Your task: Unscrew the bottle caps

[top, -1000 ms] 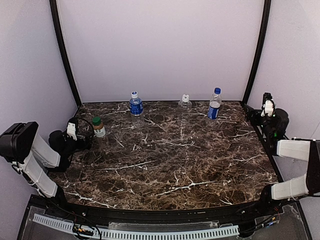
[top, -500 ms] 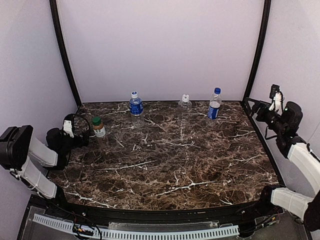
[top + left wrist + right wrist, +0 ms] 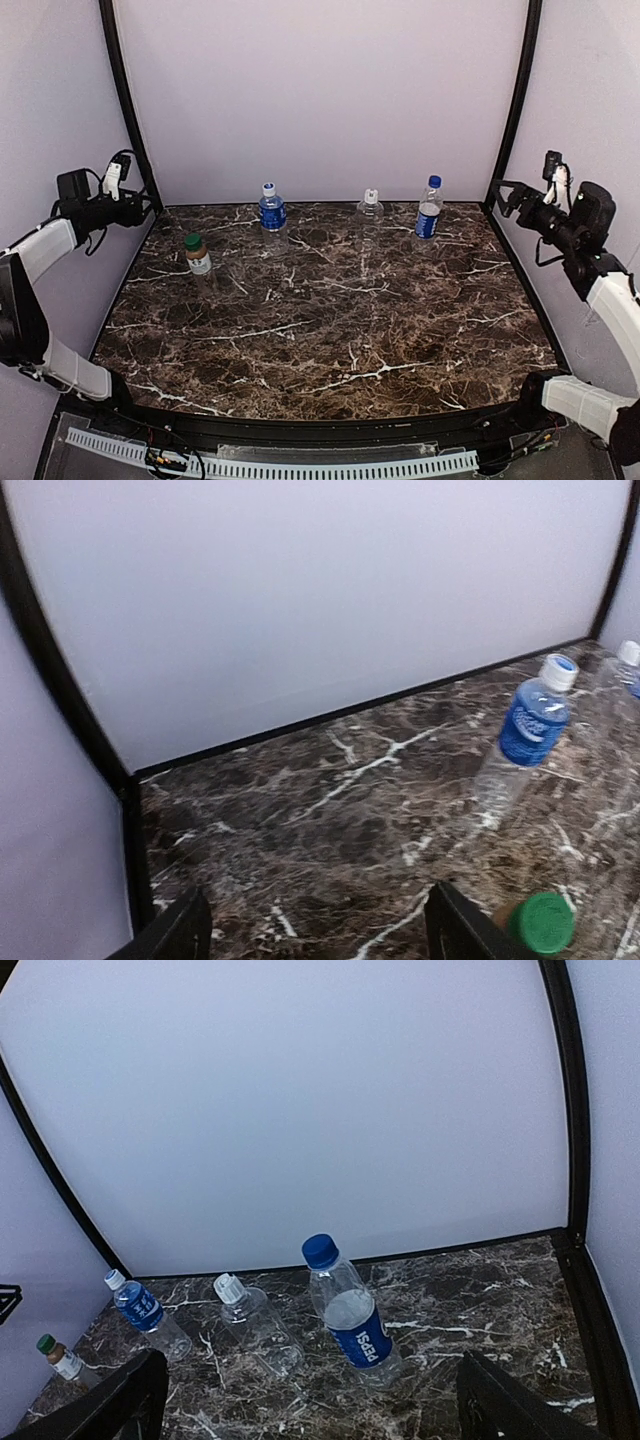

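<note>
No cap yet unscrewed: left tool [image 3: 143, 203] and right tool [image 3: 503, 196] hang released and empty, four capped bottles [image 3: 271, 210] on the desk [image 3: 330, 340] below and between them, so one must next descend and grip.

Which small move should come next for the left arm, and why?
Probably lower the left tool toward the brown bottle. The tool hangs open and empty near the far left corner of the table, that bottle stands nearest to it, and its green cap is on.
</note>
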Controlling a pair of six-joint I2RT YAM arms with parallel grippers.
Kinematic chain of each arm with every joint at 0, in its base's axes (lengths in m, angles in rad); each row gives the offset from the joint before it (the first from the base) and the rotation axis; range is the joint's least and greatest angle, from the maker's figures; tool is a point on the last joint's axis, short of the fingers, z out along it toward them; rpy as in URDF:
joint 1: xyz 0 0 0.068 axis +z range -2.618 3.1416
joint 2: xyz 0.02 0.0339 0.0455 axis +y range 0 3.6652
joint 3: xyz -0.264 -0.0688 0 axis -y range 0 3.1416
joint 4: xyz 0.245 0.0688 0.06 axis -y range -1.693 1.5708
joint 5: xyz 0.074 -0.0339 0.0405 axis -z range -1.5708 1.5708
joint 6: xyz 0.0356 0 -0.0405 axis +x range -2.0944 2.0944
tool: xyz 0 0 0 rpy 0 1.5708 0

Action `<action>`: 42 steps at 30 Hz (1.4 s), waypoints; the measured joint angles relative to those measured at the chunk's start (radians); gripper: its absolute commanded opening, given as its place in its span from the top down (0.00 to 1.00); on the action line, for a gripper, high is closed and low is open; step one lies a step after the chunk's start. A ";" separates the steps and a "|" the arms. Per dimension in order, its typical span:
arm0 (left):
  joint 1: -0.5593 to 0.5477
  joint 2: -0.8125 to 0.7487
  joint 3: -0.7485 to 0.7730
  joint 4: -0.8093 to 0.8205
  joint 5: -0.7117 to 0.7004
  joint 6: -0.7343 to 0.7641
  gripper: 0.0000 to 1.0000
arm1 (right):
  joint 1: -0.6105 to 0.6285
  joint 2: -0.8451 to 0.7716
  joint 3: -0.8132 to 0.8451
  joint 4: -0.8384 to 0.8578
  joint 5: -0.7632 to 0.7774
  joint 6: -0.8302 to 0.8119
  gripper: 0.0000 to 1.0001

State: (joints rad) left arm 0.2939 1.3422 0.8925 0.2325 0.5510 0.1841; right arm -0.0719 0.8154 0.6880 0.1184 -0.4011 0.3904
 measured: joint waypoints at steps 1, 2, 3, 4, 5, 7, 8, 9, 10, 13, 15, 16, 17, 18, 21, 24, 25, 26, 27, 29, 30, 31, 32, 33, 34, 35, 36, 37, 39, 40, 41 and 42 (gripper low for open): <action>-0.008 0.008 0.098 -0.150 0.059 0.069 0.13 | 0.012 0.014 0.031 -0.019 -0.005 0.000 0.01; -0.026 0.010 0.182 -0.291 0.105 0.141 0.07 | 0.032 0.028 0.063 -0.040 -0.006 -0.004 0.01; -0.048 0.004 0.243 -0.418 0.137 0.204 0.04 | 0.064 0.044 0.098 -0.064 -0.003 -0.010 0.02; -0.072 -0.004 0.273 -0.500 0.149 0.243 0.02 | 0.097 0.058 0.123 -0.079 0.000 -0.016 0.02; -0.109 -0.021 0.294 -0.591 0.153 0.284 0.02 | 0.134 0.071 0.144 -0.093 0.003 -0.021 0.01; -0.174 -0.054 0.299 -0.716 0.143 0.329 0.01 | 0.215 0.100 0.183 -0.122 0.027 -0.040 0.01; -0.212 -0.067 0.298 -0.771 0.129 0.347 0.02 | 0.264 0.116 0.200 -0.136 0.044 -0.053 0.01; -0.238 -0.072 0.298 -0.804 0.109 0.356 0.03 | 0.304 0.133 0.215 -0.147 0.064 -0.064 0.01; -0.264 -0.072 0.298 -0.825 0.082 0.359 0.04 | 0.345 0.152 0.230 -0.153 0.085 -0.076 0.01; -0.325 -0.042 0.298 -0.851 -0.023 0.368 0.07 | 0.432 0.198 0.257 -0.158 0.135 -0.101 0.01; -0.360 -0.003 0.298 -0.855 -0.082 0.373 0.10 | 0.483 0.222 0.265 -0.157 0.166 -0.117 0.01; -0.377 0.019 0.298 -0.855 -0.108 0.373 0.11 | 0.507 0.233 0.266 -0.157 0.181 -0.126 0.01; -0.385 0.035 0.298 -0.854 -0.127 0.373 0.11 | 0.524 0.242 0.266 -0.158 0.195 -0.132 0.01; -0.394 0.051 0.298 -0.852 -0.144 0.373 0.11 | 0.541 0.251 0.266 -0.158 0.206 -0.142 0.02; -0.402 0.084 0.298 -0.837 -0.182 0.373 0.13 | 0.581 0.275 0.266 -0.161 0.241 -0.164 0.01; -0.401 0.106 0.298 -0.822 -0.203 0.372 0.16 | 0.605 0.292 0.266 -0.169 0.265 -0.180 0.01; -0.401 0.114 0.298 -0.817 -0.207 0.372 0.18 | 0.610 0.296 0.266 -0.171 0.272 -0.186 0.01; -0.401 0.122 0.298 -0.810 -0.211 0.372 0.19 | 0.614 0.299 0.266 -0.171 0.275 -0.191 0.01; -0.401 0.131 0.298 -0.805 -0.212 0.372 0.20 | 0.618 0.301 0.266 -0.171 0.280 -0.196 0.01; -0.401 0.148 0.298 -0.795 -0.213 0.372 0.25 | 0.624 0.307 0.266 -0.171 0.290 -0.203 0.01; -0.401 0.154 0.298 -0.787 -0.212 0.371 0.27 | 0.626 0.309 0.266 -0.171 0.291 -0.206 0.01; -0.401 0.157 0.298 -0.781 -0.210 0.370 0.33 | 0.628 0.311 0.266 -0.171 0.294 -0.209 0.01; -0.401 0.159 0.298 -0.775 -0.205 0.370 0.41 | 0.629 0.313 0.266 -0.171 0.296 -0.212 0.02; -0.401 0.161 0.298 -0.771 -0.200 0.368 0.45 | 0.629 0.315 0.266 -0.171 0.298 -0.214 0.01; -0.401 0.161 0.298 -0.765 -0.194 0.365 0.54 | 0.629 0.316 0.266 -0.171 0.301 -0.217 0.01; -0.401 0.161 0.298 -0.760 -0.190 0.362 0.59 | 0.629 0.317 0.266 -0.171 0.303 -0.220 0.01; -0.401 0.161 0.298 -0.756 -0.184 0.356 0.71 | 0.629 0.318 0.266 -0.171 0.305 -0.222 0.01; -0.401 0.162 0.298 -0.755 -0.177 0.358 0.78 | 0.629 0.319 0.266 -0.171 0.307 -0.225 0.01; -0.401 0.162 0.298 -0.753 -0.163 0.362 0.95 | 0.629 0.319 0.266 -0.171 0.312 -0.229 0.01; -0.401 0.162 0.298 -0.756 -0.152 0.367 0.98 | 0.629 0.319 0.266 -0.171 0.313 -0.230 0.01; -0.401 0.162 0.298 -0.758 -0.138 0.372 0.99 | 0.629 0.319 0.266 -0.171 0.314 -0.232 0.01; -0.401 0.162 0.298 -0.762 -0.125 0.374 0.99 | 0.629 0.319 0.266 -0.171 0.314 -0.233 0.01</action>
State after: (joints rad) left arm -0.1070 1.5040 1.1908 -0.5293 0.4263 0.5579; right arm 0.5575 1.1347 0.9539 -0.0528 -0.0872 0.1577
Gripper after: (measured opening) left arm 0.308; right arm 0.986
